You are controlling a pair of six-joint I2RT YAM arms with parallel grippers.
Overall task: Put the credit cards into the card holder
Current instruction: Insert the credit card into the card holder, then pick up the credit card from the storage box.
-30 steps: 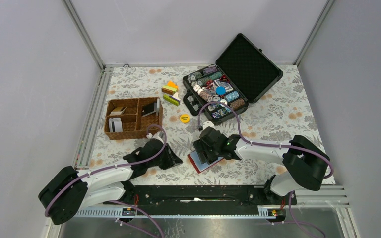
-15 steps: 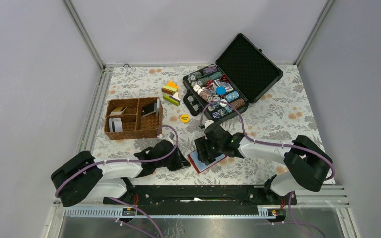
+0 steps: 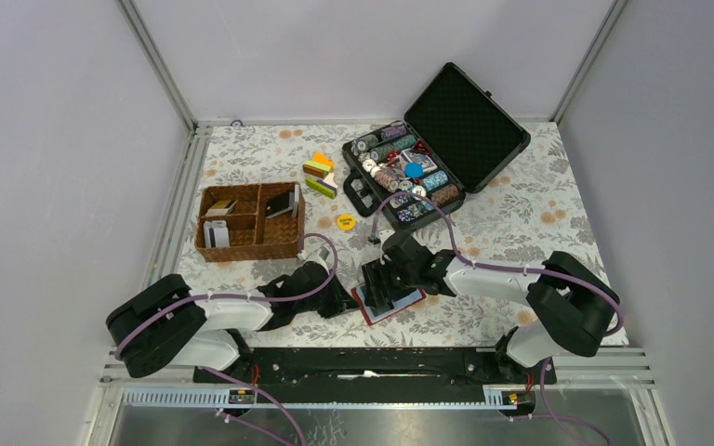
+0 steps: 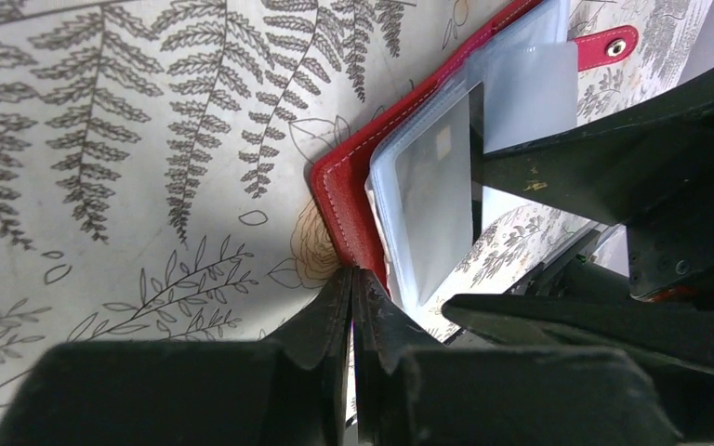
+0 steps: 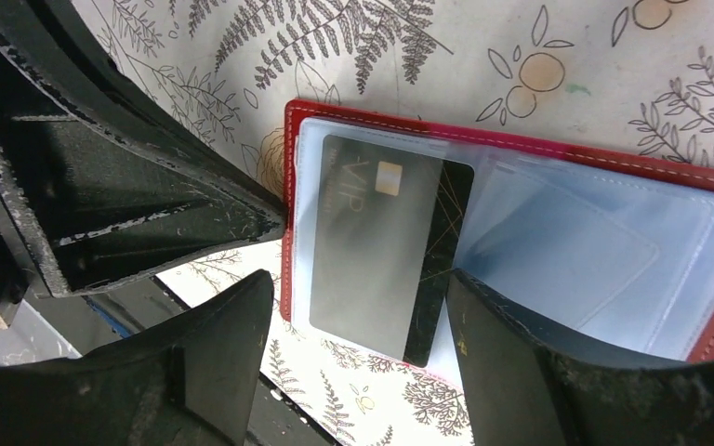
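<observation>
Near the middle of the tabletop's point(image 3: 521, 214) near edge, shows the card holder point(image 3: 390, 305) lying unfolded, clear pockets up, a dark credit card point(image 5: 381, 251) partly inside one end pocket. Straddles that card with the right end effector point(image 5: 358, 279), fingers spread to either side. Sets the left end effector point(image 4: 353, 274), tips pressed together, at the holder's red short edge, possibly touching it.

The wallet point(image 4: 346, 200) is red leather-look material with pale stitching, and its inner pockets point(image 5: 567, 242) are clear, glossy plastic. The dark card point(image 5: 363, 251) inside looks smooth and matt with gold print. The tablecloth point(image 4: 130, 139) is matt printed cloth.
</observation>
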